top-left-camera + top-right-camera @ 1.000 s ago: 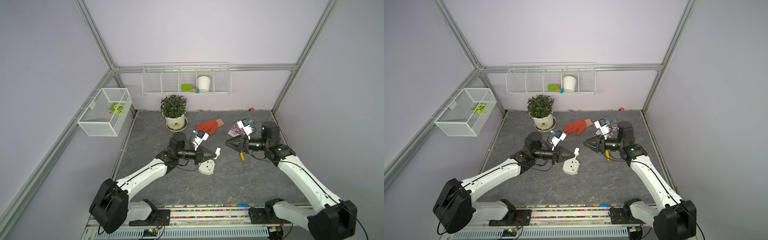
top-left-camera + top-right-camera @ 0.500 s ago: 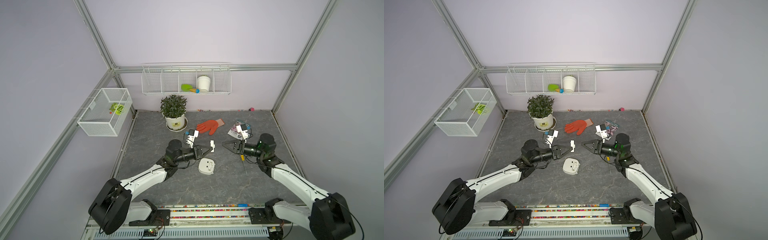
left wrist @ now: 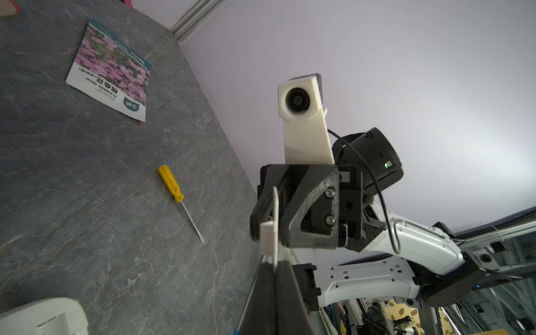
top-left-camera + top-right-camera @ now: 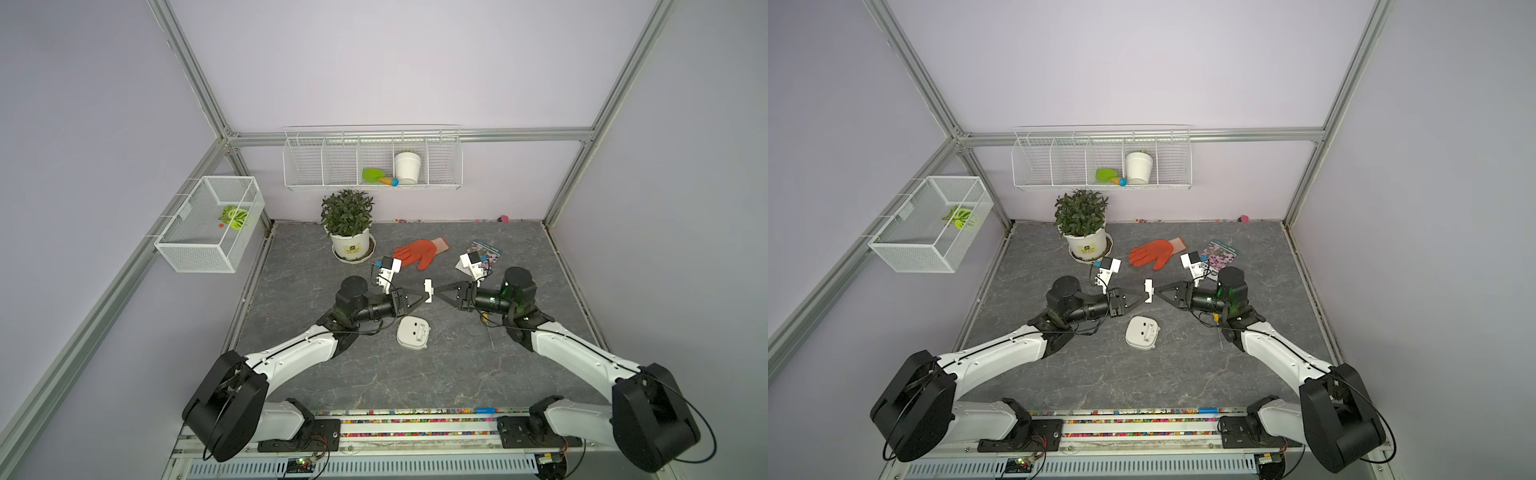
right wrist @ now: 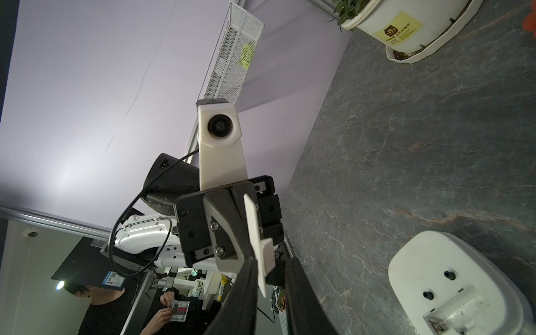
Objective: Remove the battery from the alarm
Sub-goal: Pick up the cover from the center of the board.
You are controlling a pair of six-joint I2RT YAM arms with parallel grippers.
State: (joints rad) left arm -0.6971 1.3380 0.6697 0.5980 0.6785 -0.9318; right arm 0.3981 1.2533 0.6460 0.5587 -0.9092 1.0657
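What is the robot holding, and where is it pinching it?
The left gripper pinches a small white cover piece by one end, up in the air. The right gripper straddles it, jaws not yet closed on it.

Head-on: left pincer (image 5: 249,252), clamped on thin white cover piece (image 5: 255,229), held edge-on above grey worktop (image 5: 406,145). Around cover's near end: right pincer (image 5: 271,262), dark fingers (image 5: 243,298) either side, gap showing beside one. Nearby on worktop: alarm (image 5: 435,269), back up, open recess (image 5: 452,313) with metal spring. Further off: white plant pot (image 5: 400,23); wire basket (image 5: 232,55) on wall.
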